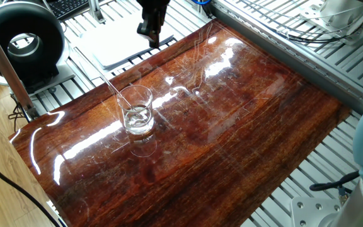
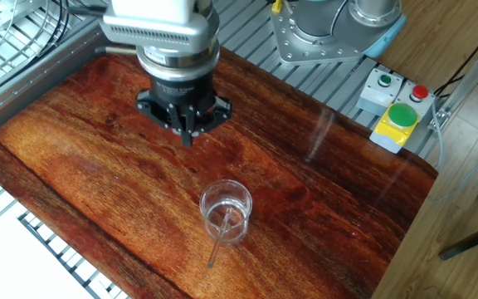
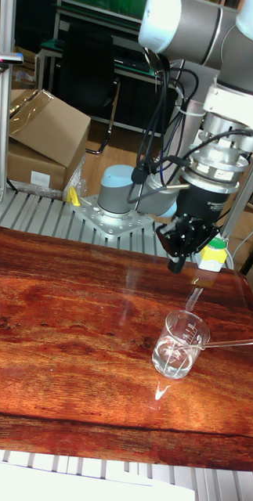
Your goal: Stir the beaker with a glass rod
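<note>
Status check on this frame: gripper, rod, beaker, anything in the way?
Gripper raised clear of the beaker, holding nothing; jaw state unclear. Glass rod leaning in the beaker, top over the rim. Nothing in the way on the wooden board.

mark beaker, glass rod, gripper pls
beaker (image 1: 137, 113), one fixed view, on its clear side wall.
glass rod (image 1: 113, 87), one fixed view, on the shaft sticking out above the rim.
gripper (image 2: 187, 133), the other fixed view, at the fingertips, above the board and away from the beaker.
</note>
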